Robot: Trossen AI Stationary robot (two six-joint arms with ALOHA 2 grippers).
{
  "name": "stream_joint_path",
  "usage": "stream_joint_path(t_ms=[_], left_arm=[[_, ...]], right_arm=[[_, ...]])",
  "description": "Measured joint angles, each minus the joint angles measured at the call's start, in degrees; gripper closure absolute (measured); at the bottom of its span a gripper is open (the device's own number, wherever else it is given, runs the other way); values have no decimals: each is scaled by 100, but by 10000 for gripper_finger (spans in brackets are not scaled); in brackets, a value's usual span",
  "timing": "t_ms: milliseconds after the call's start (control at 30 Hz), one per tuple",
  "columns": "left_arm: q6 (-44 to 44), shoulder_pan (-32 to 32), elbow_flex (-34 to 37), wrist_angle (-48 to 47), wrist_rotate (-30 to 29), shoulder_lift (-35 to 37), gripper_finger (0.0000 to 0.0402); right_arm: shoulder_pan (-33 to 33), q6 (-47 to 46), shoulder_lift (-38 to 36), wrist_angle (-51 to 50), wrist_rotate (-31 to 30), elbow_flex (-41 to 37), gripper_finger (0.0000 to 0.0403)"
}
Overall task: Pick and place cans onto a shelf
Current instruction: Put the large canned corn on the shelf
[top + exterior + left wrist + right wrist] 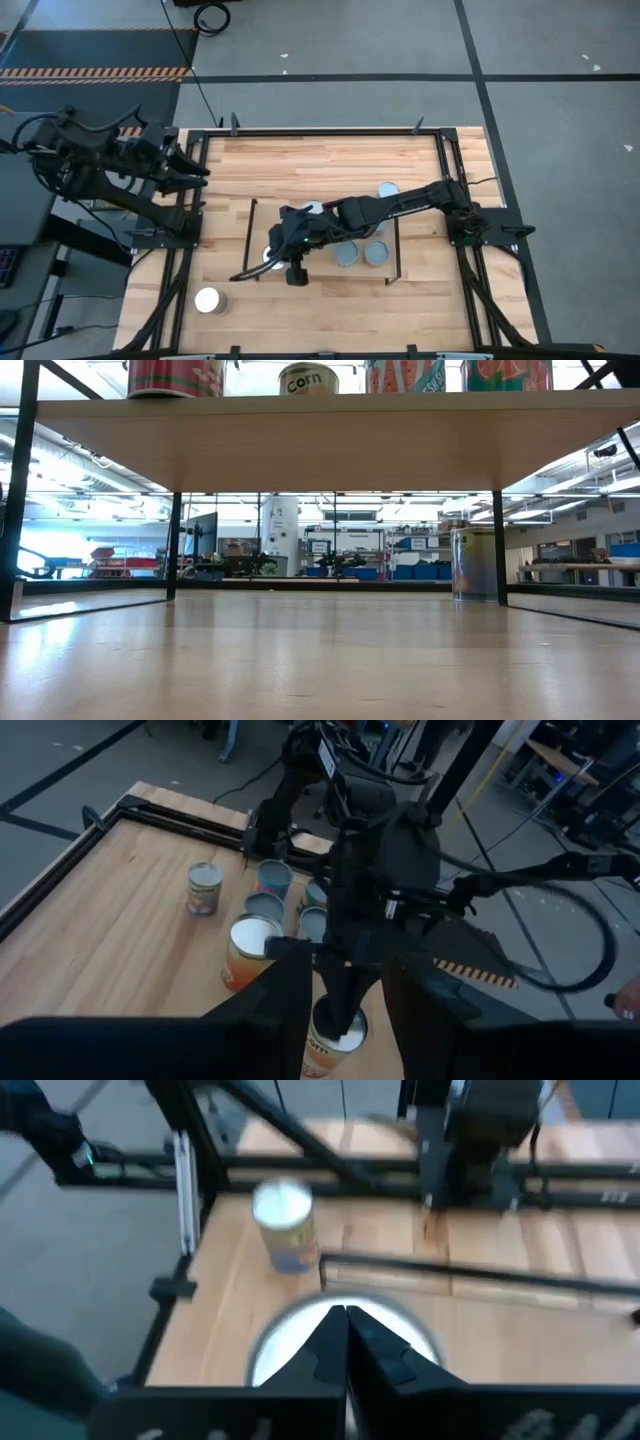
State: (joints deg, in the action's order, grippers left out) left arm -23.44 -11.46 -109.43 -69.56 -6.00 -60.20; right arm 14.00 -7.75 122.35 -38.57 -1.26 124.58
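The light-wood shelf (330, 272) stands mid-table and shows from below in the low view (320, 445). Several cans stand on it, among them two with grey lids (345, 255) (377, 252). My right gripper (275, 250) is shut, and its tips point down over the white lid of a can (290, 1342) at the shelf's left end. One can (208, 300) stands on the table near the front left. Another can (387, 188) stands on the table beyond the shelf's far right corner. My left gripper (200, 172) is open and empty, past the table's left edge. My right gripper's shut fingertips (343, 1010) come from above, pointing down at the middle of the can's lid (325, 1042). They stand on it or just over it, and I cannot tell whether they touch. The can stands upright on the shelf.
The shelf's thin black end frames (250, 225) (398, 240) rise at its short ends. Black rails (190, 230) run along the table's sides. In the low view a can (472, 565) stands on the tabletop behind the shelf's right frame.
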Motion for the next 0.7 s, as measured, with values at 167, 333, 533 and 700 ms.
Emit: stream_joint_path(t_ms=[167,333,533,700], left_arm=[[4,0,7,-26,23,-11,276],[32,0,7,-29,22,-14,276],[157,0,7,-62,24,-2,276],[162,-2,7,-68,24,-7,276]], right_arm=[[12,-361,47,-168,-30,13,391],[105,-874,-95,-544,-343,13,398],[259,-1641,-363,-1651,-810,19,398],[314,-1911,-446,-2024,-854,24,397]])
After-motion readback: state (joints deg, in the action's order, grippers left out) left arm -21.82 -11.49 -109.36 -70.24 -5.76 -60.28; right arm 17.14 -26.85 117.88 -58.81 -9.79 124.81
